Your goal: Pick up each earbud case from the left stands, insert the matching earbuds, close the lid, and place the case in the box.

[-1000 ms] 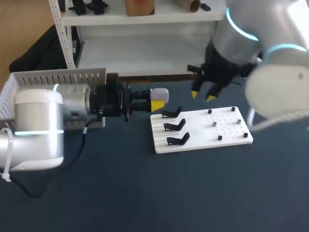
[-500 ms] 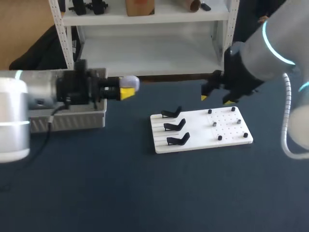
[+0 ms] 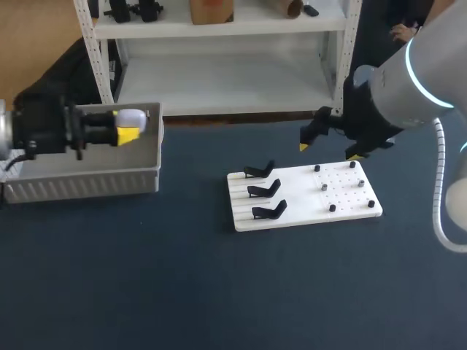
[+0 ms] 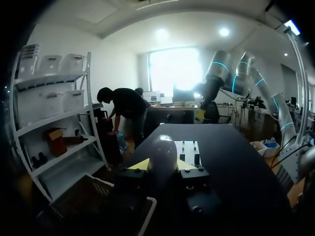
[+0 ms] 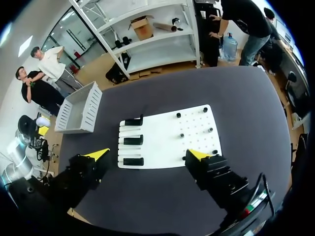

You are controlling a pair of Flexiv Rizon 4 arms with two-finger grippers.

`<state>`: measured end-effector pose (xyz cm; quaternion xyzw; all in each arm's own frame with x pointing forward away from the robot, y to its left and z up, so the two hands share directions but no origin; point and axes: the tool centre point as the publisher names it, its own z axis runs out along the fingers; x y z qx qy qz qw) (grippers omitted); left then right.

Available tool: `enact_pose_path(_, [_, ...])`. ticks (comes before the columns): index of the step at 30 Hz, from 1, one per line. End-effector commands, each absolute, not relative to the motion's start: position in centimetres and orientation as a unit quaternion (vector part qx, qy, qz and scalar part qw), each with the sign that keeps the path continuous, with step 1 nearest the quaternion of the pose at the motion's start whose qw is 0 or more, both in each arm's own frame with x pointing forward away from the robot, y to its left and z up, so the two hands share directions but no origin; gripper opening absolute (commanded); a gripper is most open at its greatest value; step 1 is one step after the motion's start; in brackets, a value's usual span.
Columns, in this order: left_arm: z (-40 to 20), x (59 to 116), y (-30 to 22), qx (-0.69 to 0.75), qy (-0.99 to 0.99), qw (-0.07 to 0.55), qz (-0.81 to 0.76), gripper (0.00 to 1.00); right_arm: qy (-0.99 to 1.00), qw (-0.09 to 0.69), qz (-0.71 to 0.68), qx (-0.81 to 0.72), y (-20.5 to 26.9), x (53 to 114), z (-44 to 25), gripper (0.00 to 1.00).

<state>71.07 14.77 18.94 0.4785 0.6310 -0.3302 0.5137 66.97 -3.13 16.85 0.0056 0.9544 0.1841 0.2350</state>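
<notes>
The bench (image 3: 219,292) carries a white board (image 3: 299,208) near its middle. On the board's left half stand three black stands (image 3: 268,211), all empty; its right half carries a grid of small pegs (image 3: 332,208), and whether any earbuds sit there is too small to tell. The right fingers (image 3: 303,146) hang above the board's far edge, spread wide and holding nothing; in the right wrist view both yellow tips (image 5: 98,153) frame the board (image 5: 167,132) from above. At the bench's left, farther back, is the slatted box (image 3: 87,186). The left fingers (image 3: 128,135) are positioned over the box's right end, clamped from two sides on the earbud case (image 3: 133,116), a pale rounded shell that projects past the tips. The left wrist view confirms the grasp: the case (image 4: 162,152) sits between the two yellow tips (image 4: 140,164), with the box wall (image 4: 83,196) below and beside it. The lid appears closed; the contents cannot be seen. Handling assessment: the case is probably light and rigid, with a smooth, curved plastic surface that can slip or rotate under pinch pressure. Take hold across the broad opposing faces of the body, below the lid seam, so that the pinch does not lever the hinged lid open. Release low inside the box to prevent bouncing.
</notes>
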Motion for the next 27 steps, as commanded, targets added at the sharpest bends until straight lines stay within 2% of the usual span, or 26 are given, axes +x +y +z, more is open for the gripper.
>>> enact_pose_path(1, [18.6, 71.5, 17.8, 0.472, 0.638, 0.513, -0.327, 0.00, 0.948, 0.261, 0.183, 0.012, -3.1, 66.6, 16.7, 1.00])
enact_pose_path(12, [14.8, 76.0, 22.5, 0.467, 0.683, 0.466, -0.314, 0.00, 0.948, 0.261, 0.183, 0.012, -3.1, 66.6, 16.7, 1.00])
enact_pose_path(18, [13.3, 78.9, 23.4, 0.477, 0.708, 0.423, -0.305, 0.00, 0.948, 0.261, 0.183, 0.012, -3.1, 66.6, 16.7, 1.00])
enact_pose_path(27, [9.3, 83.1, 25.4, 0.464, 0.731, 0.395, -0.308, 0.00, 0.948, 0.261, 0.183, 0.012, -3.1, 66.6, 16.7, 1.00])
